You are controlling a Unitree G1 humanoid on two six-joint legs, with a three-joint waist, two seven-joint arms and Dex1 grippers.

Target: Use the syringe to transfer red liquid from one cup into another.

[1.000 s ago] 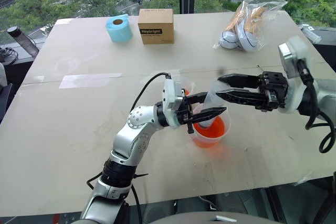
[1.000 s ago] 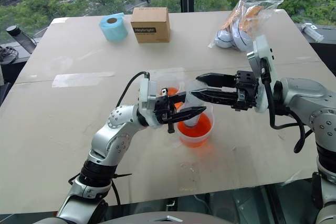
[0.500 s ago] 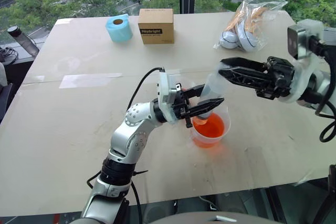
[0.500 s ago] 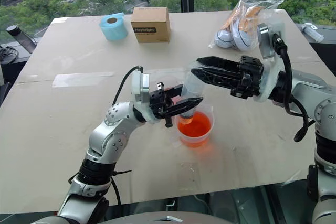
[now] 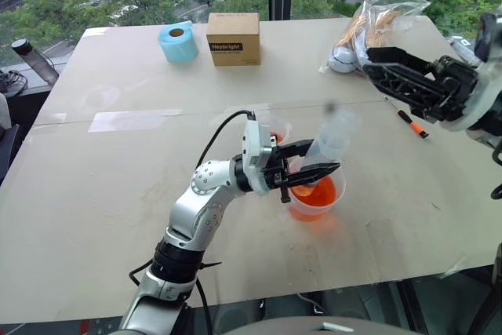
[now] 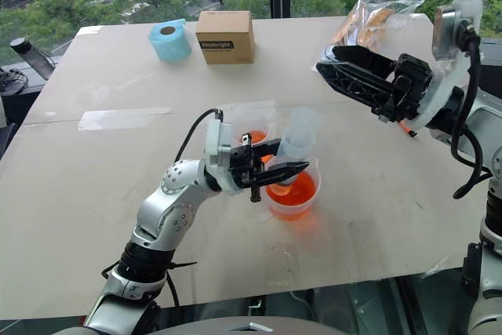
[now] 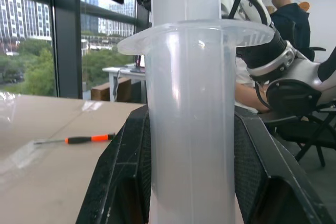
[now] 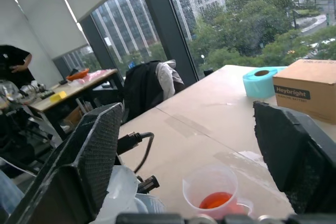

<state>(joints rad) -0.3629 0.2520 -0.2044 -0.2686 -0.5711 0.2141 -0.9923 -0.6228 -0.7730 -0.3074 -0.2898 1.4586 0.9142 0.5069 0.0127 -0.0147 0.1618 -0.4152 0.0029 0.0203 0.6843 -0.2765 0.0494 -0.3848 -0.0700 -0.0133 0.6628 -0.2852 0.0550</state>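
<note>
The clear syringe [image 5: 328, 143] stands tilted with its tip down in the near cup [image 5: 314, 203], which holds red liquid [image 5: 316, 191]. My left gripper [image 5: 318, 158] is shut on the syringe barrel [image 7: 184, 124] just under the flange. A second clear cup [image 6: 254, 132] with a little red liquid stands just behind the left gripper. My right gripper [image 5: 370, 63] hangs open above and to the right of the syringe, apart from it, with nothing between its fingers [image 8: 89, 150].
At the table's far side are a blue tape roll [image 5: 178, 41], a cardboard box [image 5: 233, 38] and a plastic bag of goods [image 5: 372, 33]. An orange-handled screwdriver [image 5: 409, 122] lies right of the cups. A person [image 7: 286, 14] stands beyond the table.
The right gripper let go of the syringe's upper end, opened wide and rose up and to the right. The left gripper kept its hold on the barrel over the cup.
</note>
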